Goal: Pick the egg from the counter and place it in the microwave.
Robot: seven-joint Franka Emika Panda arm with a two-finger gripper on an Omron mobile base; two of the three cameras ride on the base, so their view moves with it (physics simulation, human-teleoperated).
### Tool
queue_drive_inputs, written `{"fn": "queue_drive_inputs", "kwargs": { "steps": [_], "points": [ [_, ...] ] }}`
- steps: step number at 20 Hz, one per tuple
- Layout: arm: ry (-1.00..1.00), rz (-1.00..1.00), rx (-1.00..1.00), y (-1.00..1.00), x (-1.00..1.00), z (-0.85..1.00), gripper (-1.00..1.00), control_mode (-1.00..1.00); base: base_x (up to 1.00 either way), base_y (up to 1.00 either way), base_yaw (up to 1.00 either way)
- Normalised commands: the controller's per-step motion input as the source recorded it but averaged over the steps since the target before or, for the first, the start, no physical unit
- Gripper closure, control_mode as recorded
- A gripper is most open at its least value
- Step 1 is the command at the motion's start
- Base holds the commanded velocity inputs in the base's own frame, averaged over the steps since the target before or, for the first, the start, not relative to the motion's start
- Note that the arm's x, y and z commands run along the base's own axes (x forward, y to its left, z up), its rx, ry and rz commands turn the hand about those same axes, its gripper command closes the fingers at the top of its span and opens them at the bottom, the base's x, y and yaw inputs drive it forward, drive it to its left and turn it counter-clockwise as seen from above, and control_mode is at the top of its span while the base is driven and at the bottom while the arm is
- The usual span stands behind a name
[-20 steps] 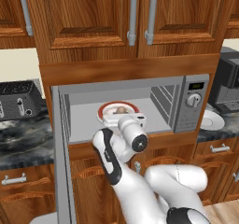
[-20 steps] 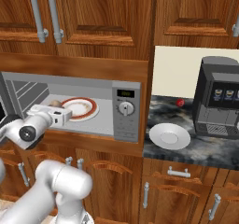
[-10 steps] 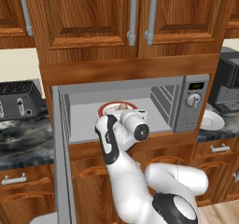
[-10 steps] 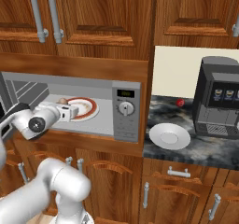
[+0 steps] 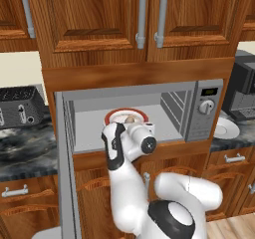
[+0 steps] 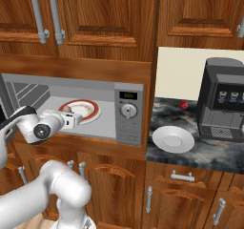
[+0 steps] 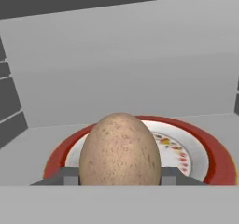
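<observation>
A speckled tan egg [image 7: 120, 148] sits between the two dark fingertips of my gripper [image 7: 119, 177], which is shut on it. The hand reaches through the open front of the silver microwave [image 5: 199, 113], and the egg [image 5: 129, 119] hangs just above a red-rimmed plate [image 7: 214, 162] on the grey microwave floor. From the right side, the egg [image 6: 67, 109] shows at the near edge of that plate [image 6: 90, 109], inside the microwave [image 6: 127, 113]. The dark marbled counter [image 6: 209, 147] runs on both sides of the microwave.
The microwave door [image 5: 64, 173] stands open to the left of my arm. A black toaster [image 5: 20, 106] sits on the left counter. On the right counter are a white plate [image 6: 173, 138], a small red object [image 6: 184, 105] and a black coffee machine [image 6: 221, 99].
The hand has eased slightly deeper into the microwave with the egg still held. The forearm has swung more upright and to the left.
</observation>
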Motion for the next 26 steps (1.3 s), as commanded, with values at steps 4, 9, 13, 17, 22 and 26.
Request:
{"fn": "queue_drive_inputs", "kwargs": {
  "steps": [4,9,13,17,22,26],
  "points": [
    [0.00,0.00,0.00,0.00,0.34,-0.20,1.00,-1.00,0.00,0.00,0.00],
    [0.00,0.00,0.00,0.00,0.37,-0.05,1.00,-1.00,0.00,0.00,0.00],
    [0.00,0.00,-0.01,-0.01,0.33,-0.16,1.00,-1.00,0.00,0.00,0.00],
    [0.00,0.00,-0.03,0.00,0.24,-0.31,1.00,-1.00,0.00,0.00,0.00],
    [0.00,0.00,-0.02,0.00,0.22,-0.23,1.00,-1.00,0.00,0.00,0.00],
    [0.00,0.00,-0.02,0.00,0.22,-0.11,1.00,-1.00,0.00,0.00,0.00]
  ]
}}
